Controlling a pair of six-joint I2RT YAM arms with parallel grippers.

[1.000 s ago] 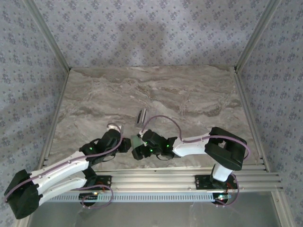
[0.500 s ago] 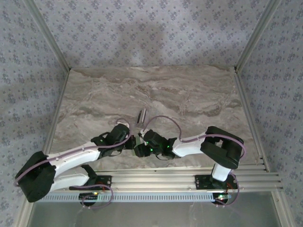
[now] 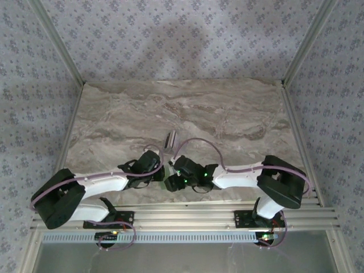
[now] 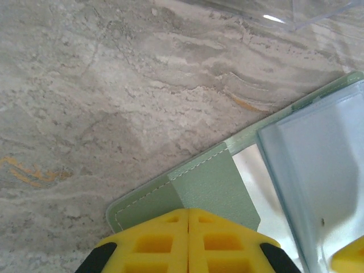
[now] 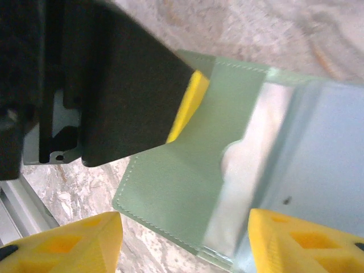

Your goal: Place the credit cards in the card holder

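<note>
By my reading the task is sitting partway through. The card holder [image 4: 207,187] is lying open on the marble table [image 4: 85,85] between the two arms. The holder's own pale blue plastic sleeves are lying beside the pocket of the green panel, and no loose card is showing on the holder. A silvery strip [image 4: 250,170] is showing beside the pocket's edge (whether that is a card already tucked in, I cannot tell). The left gripper [image 4: 188,239] is bearing on the holder's green panel, toward its far corner, with its jaws together, either pinching the panel or only pinning it; the views do not settle which. The right gripper [image 5: 185,244] is hanging over the holder with its jaws apart, one yellow finger on each side. The loose cards [image 3: 170,139] are waiting in a small stack farther up the table, well apart from the holder, so most of the loading is left to do.
</note>
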